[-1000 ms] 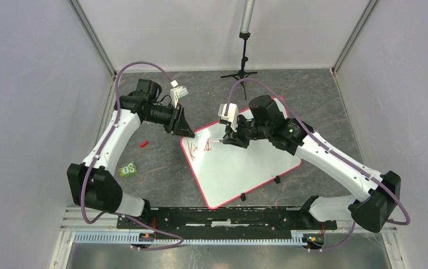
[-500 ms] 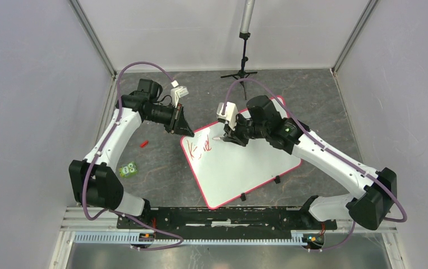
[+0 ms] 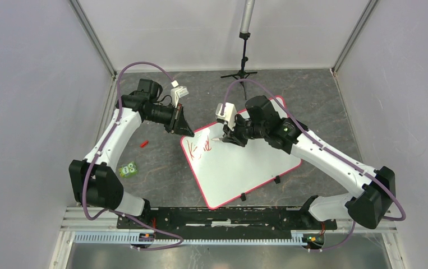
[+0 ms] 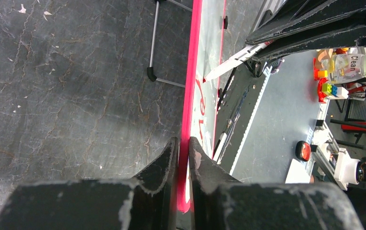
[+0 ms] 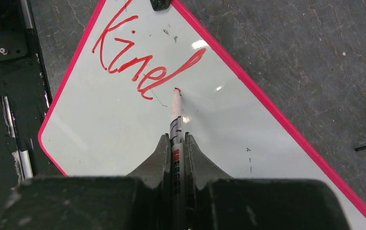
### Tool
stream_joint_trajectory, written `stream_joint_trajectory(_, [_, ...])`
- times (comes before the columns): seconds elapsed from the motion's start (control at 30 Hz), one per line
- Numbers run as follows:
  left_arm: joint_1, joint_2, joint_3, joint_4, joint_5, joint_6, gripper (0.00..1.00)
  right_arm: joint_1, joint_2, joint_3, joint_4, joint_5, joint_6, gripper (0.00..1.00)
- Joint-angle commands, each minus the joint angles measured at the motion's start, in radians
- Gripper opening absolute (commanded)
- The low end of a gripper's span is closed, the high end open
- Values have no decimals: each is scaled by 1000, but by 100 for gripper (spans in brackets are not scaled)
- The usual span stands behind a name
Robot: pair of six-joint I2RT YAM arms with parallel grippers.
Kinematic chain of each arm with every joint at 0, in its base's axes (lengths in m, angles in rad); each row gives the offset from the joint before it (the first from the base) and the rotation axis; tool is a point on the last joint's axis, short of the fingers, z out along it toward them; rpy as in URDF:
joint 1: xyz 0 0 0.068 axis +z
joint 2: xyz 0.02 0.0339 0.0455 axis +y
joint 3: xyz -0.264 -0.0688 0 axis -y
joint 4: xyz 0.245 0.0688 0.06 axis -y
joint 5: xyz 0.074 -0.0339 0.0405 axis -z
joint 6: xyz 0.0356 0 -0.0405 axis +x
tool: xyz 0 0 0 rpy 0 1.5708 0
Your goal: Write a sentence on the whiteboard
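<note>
Top view, centre: one whiteboard point(image 3: 239, 168) stands propped at a slant on the bench point(image 3: 161, 174). My left jaws pinch its pink rim at the board's upper-left corner. My right jaws pinch one marker point(image 5: 175, 112), its tip beside the sentence point(image 5: 133, 57), so far one red word, seemingly "Kind".

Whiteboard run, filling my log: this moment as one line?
left gripper: shut on whiteboard rim | right gripper: shut on marker | sentence: only "Kind" written | marker tip: beside its last stroke
</note>
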Motion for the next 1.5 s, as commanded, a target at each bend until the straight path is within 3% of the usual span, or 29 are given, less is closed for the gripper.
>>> stream_joint_trajectory(0.0, [-1, -2, 5, 14, 12, 12, 11, -2, 16, 15, 31, -3, -3, 0])
stream_joint_trajectory(0.6, [-2, -1, 5, 14, 13, 12, 2, -2, -40, -103, 16, -2, 6, 0])
stream_joint_trajectory(1.47, [-2, 5, 12, 14, 8, 4, 2, -54, -10, -12, 41, 45, -13, 0])
